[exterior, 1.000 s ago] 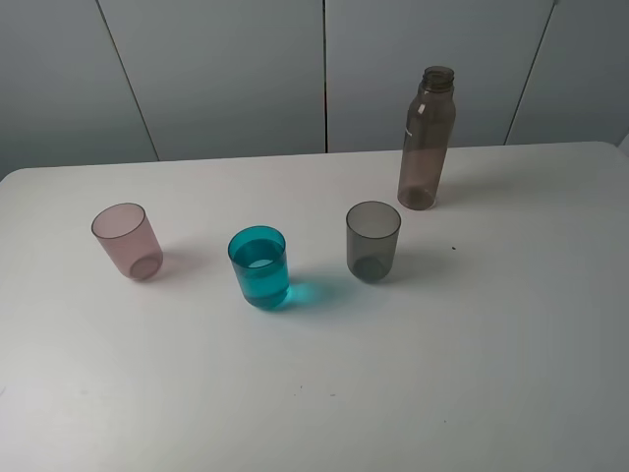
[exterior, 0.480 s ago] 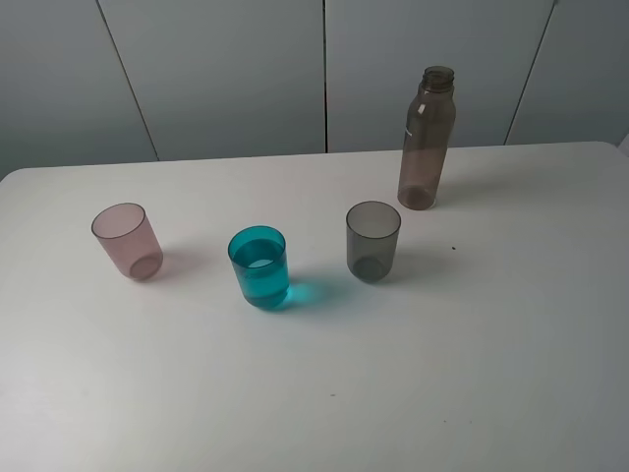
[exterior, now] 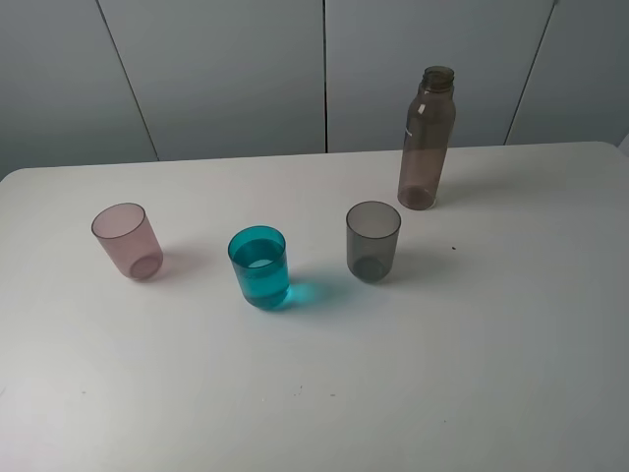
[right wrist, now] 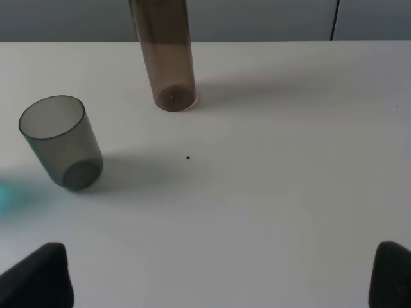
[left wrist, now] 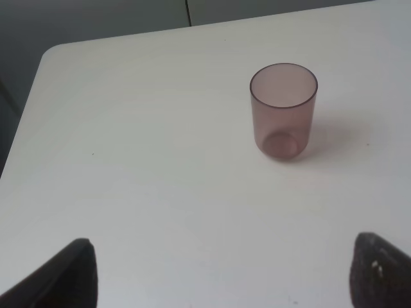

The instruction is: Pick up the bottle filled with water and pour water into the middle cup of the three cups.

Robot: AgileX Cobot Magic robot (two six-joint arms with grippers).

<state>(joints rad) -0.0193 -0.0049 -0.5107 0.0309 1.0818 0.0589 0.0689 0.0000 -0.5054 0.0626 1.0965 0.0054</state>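
Observation:
The smoky-brown bottle (exterior: 427,147) stands upright at the back right of the white table (exterior: 472,344), uncapped; its lower part shows in the right wrist view (right wrist: 166,58). The three cups stand in a row: pale pink (exterior: 128,241), teal-blue middle cup (exterior: 260,267) holding water, smoky grey (exterior: 372,241). Neither arm shows in the exterior view. My left gripper (left wrist: 225,276) is open and empty, short of the pink cup (left wrist: 283,112). My right gripper (right wrist: 215,276) is open and empty, short of the grey cup (right wrist: 61,141) and the bottle.
Grey wall panels (exterior: 226,69) stand behind the table's far edge. A small dark speck (exterior: 453,248) lies on the table right of the grey cup. The table's left corner (left wrist: 48,58) shows in the left wrist view.

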